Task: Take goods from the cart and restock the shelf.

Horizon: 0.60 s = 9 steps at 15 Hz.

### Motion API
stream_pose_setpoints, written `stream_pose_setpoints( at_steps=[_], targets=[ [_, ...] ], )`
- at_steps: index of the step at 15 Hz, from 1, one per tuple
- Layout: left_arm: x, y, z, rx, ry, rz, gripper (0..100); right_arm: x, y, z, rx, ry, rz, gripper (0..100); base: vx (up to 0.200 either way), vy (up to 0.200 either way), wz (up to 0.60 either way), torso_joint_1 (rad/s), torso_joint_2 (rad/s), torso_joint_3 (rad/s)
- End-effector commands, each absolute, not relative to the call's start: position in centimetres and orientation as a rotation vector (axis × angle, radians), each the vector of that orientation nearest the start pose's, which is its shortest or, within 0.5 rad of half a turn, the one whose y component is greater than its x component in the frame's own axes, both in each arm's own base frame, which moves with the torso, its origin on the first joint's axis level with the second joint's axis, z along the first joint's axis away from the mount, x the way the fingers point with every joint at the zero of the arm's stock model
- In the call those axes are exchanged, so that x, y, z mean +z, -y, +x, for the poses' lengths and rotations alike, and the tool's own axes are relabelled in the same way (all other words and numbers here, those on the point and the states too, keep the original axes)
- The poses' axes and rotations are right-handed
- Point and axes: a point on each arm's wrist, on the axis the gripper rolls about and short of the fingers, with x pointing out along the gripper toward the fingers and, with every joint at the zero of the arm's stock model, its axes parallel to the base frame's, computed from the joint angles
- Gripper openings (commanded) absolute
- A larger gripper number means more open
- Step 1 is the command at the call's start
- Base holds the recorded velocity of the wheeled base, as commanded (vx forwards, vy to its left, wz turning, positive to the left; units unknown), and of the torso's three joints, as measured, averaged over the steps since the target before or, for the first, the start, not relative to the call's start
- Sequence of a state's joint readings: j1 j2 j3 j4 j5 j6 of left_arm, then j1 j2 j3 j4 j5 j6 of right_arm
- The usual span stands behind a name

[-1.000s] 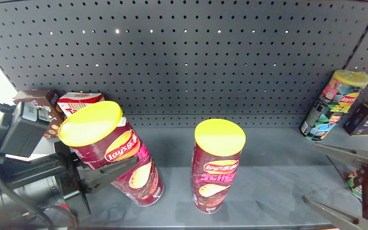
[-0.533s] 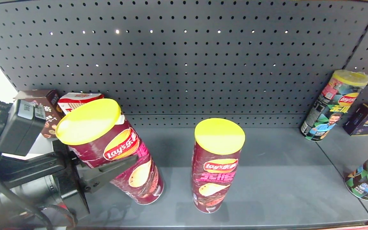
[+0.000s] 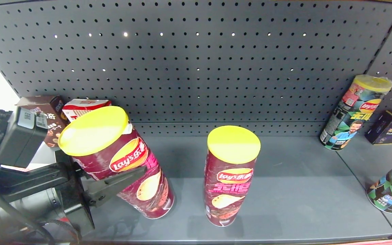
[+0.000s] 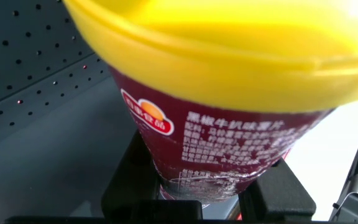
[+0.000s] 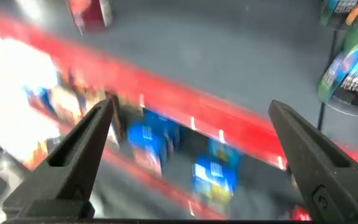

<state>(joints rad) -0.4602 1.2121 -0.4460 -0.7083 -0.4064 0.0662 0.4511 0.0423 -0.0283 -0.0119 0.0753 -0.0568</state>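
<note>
A red chip can [image 3: 155, 194] with a yellow lid [image 3: 94, 131] leans tilted on the grey shelf [image 3: 294, 190], its base on the shelf floor at the left. My left gripper [image 3: 133, 166] is shut on this can around its middle; in the left wrist view the can [image 4: 229, 143] rises from between the fingers [image 4: 135, 180]. A second red chip can [image 3: 230, 183] stands upright just to the right, apart from the first. My right gripper [image 5: 190, 109] is open and holds nothing, out in front of the shelf's red front edge [image 5: 229, 124].
A green-and-black chip can [image 3: 356, 115] and a dark box [image 3: 391, 127] stand at the back right, another patterned can [image 3: 391, 190] at the right front. A brown box [image 3: 51, 109] and a red-and-white box [image 3: 83, 105] sit at the back left. Pegboard backs the shelf.
My right gripper, open at the lower right of the head view one second ago, has drawn back out of that view. The held can has stayed in place.
</note>
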Motion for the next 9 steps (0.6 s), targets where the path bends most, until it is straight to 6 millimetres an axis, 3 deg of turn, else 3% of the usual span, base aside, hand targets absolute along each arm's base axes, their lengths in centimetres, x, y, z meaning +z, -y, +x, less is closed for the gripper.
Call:
stream_pose_setpoints(
  at_steps=[1, 4, 6, 8, 9],
  targets=[
    [20.88, 8.53, 15.13, -0.871, -0.030, 0.063, 0, 8.26, 0.89, -2.27, 0.532, 0.054, -0.050, 100, 0.000, 0.000, 0.00, 0.000, 0.00, 0.000],
    [21.06, 8.63, 15.21, -0.876, -0.023, 0.063, 0, 8.25, 0.95, -2.24, 0.505, 0.053, -0.057, 100, 0.000, 0.000, 0.00, 0.000, 0.00, 0.000],
    [21.12, 8.62, 15.23, -0.879, -0.020, 0.063, 0, 8.21, 1.16, -2.14, 0.379, 0.047, -0.067, 100, 0.000, 0.000, 0.00, 0.000, 0.00, 0.000],
    [21.13, 8.61, 15.19, -0.880, -0.021, 0.061, 0, 8.20, 1.05, -2.17, 0.423, 0.056, -0.092, 100, 0.000, 0.000, 0.00, 0.000, 0.00, 0.000],
    [21.10, 8.62, 15.22, -0.882, -0.022, 0.061, 0, 8.18, 0.79, -2.30, 0.551, 0.072, -0.123, 100, 0.000, 0.000, 0.00, 0.000, 0.00, 0.000]
  ],
)
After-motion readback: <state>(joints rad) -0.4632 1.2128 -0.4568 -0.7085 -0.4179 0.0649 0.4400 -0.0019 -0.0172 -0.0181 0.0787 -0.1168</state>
